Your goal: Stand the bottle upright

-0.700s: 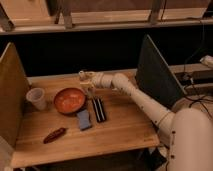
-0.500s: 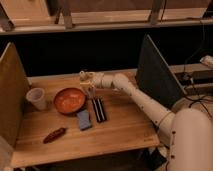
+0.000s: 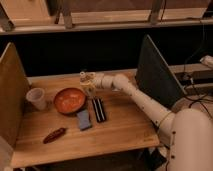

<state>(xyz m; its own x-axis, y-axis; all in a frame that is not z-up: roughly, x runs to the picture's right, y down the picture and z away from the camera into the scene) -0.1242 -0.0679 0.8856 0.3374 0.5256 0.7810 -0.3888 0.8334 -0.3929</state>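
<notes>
The bottle [image 3: 89, 88] is a small pale yellowish-tan thing on the wooden table [image 3: 125, 125], just right of the orange bowl's far rim. My gripper [image 3: 86, 78] reaches in from the right on its white arm and sits right over and against the bottle's top. The bottle's cap is hidden among the gripper parts. I cannot tell whether the bottle stands upright or leans.
An orange bowl [image 3: 70, 100] sits left of centre, a translucent white cup [image 3: 36, 97] further left. A blue block [image 3: 83, 120] and two black bars [image 3: 98, 110] lie in front. A reddish-brown oblong [image 3: 54, 135] lies front left. Upright panels stand at left [image 3: 10, 95] and right [image 3: 157, 70].
</notes>
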